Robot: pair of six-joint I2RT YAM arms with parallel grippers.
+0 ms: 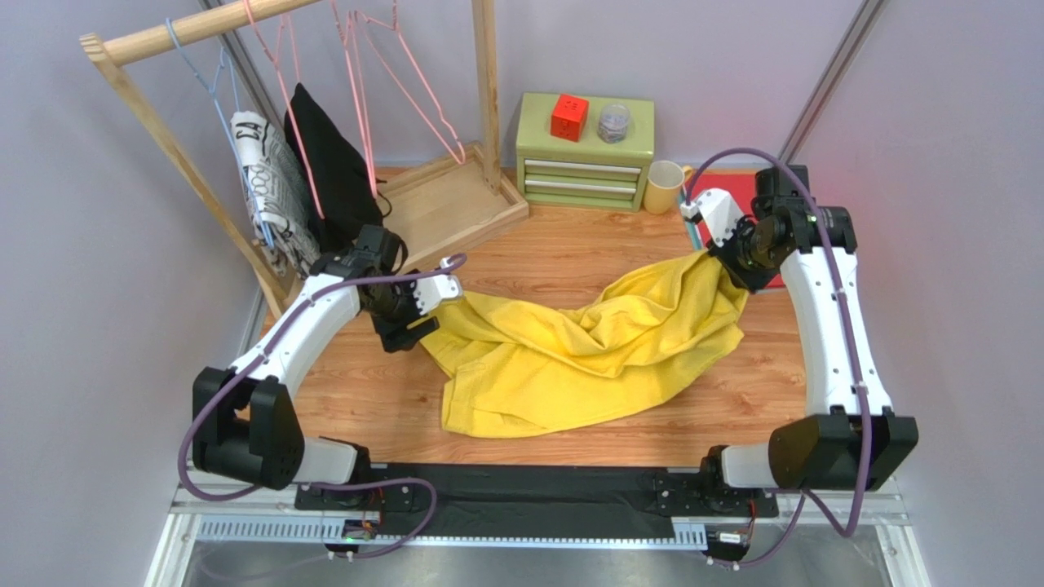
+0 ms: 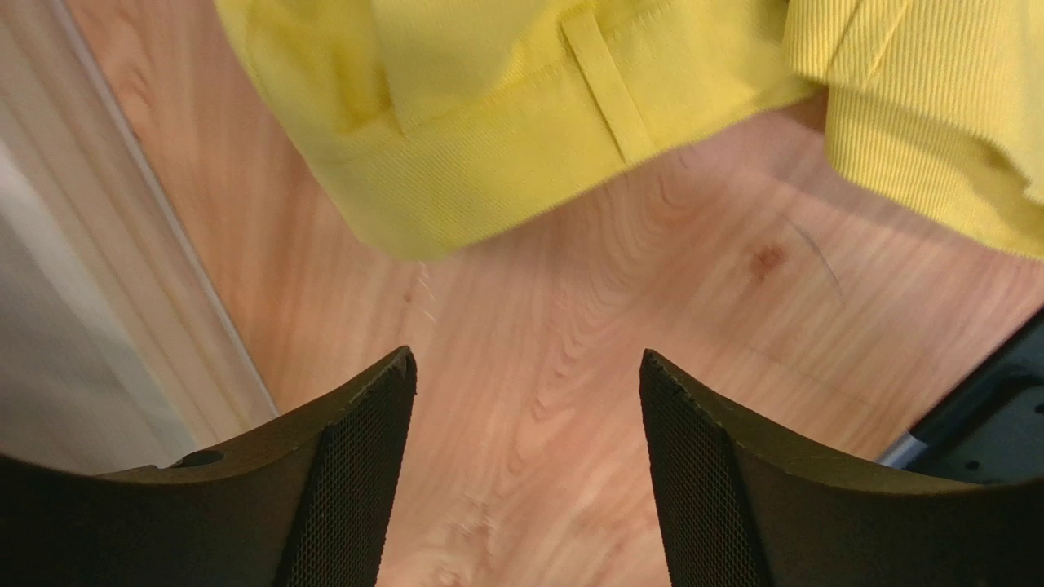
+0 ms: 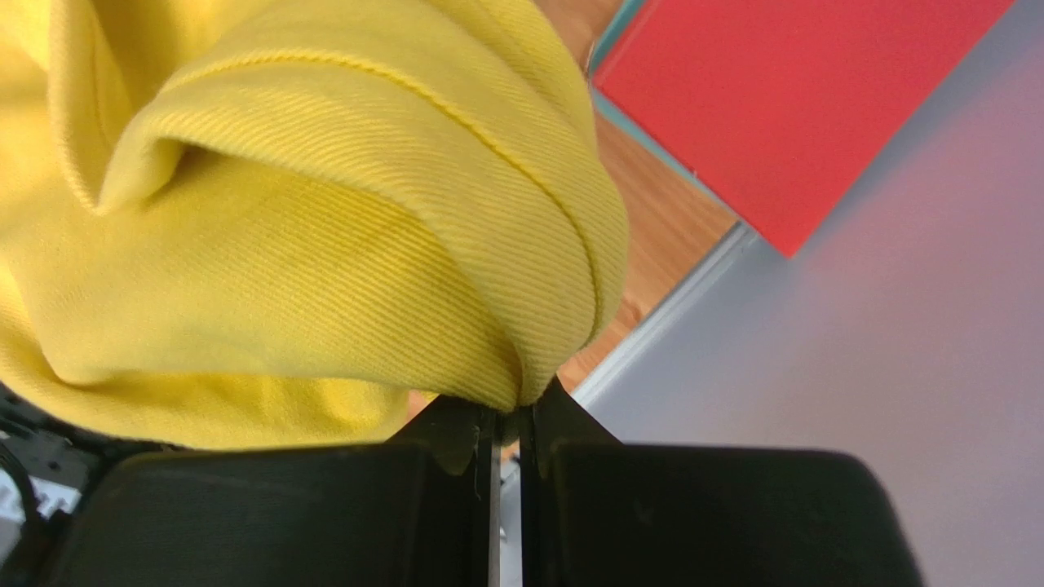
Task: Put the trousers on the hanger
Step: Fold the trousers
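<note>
The yellow trousers [image 1: 576, 349] lie crumpled across the middle of the wooden table. My right gripper [image 1: 726, 259] is shut on their far right end and holds that end raised; the wrist view shows the cloth [image 3: 319, 232] pinched between the jaws at the right gripper [image 3: 515, 410]. My left gripper [image 1: 417, 321] is open and empty at the trousers' left edge. In its wrist view the left gripper [image 2: 527, 367] hovers over bare wood, just short of the waistband [image 2: 490, 135]. Several pink wire hangers [image 1: 392, 73] hang empty on the wooden rack at the back left.
The rack [image 1: 184, 37] also holds a light blue hanger [image 1: 202, 67], a black garment [image 1: 331, 165] and a black-and-white patterned garment [image 1: 272, 184]. A green drawer box [image 1: 583, 153], a yellow mug [image 1: 664, 187] and a red mat [image 3: 797, 98] sit at the back right.
</note>
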